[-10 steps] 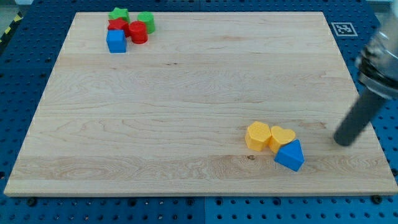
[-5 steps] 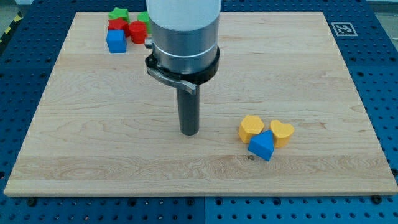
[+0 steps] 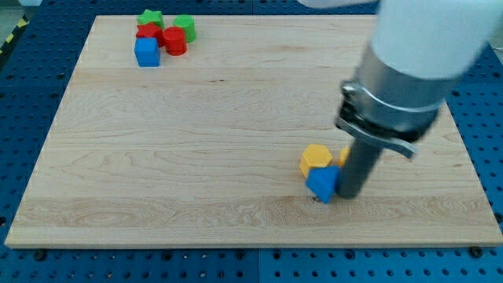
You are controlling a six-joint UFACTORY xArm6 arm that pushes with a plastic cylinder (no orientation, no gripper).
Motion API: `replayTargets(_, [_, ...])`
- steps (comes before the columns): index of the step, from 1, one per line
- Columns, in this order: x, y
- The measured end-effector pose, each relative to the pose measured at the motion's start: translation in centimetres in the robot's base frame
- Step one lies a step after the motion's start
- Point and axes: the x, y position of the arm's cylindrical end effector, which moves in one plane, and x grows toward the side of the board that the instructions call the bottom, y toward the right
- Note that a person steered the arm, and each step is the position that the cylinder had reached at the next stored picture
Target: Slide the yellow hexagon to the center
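- Progress looks slight: the yellow hexagon [image 3: 316, 157] sits right of and below the desk's [image 3: 236, 118] middle, so the slide toward centre is, by my judgement, mostly left to do.
- My tip [image 3: 348, 194] stands down at the blue block's [image 3: 322, 184] right side, touching or nearly so; that block lies just below the hexagon.
- No fingers here, only the rod, so nothing spreads or pinches.
- Hidden: the rod covers whatever lies right of the hexagon; a sliver of yellow shows there.
- Far top-left cluster [image 3: 161, 35]: green, red, blue blocks, untouched.
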Motion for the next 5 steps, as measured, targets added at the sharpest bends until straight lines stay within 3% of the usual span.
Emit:
replayTargets(1, [-3.5, -4.2])
replayTargets(2, [-4.1, -5.9])
replayTargets(4, [-8.5, -5.8])
replayTargets(5, [-7.8, -5.0])
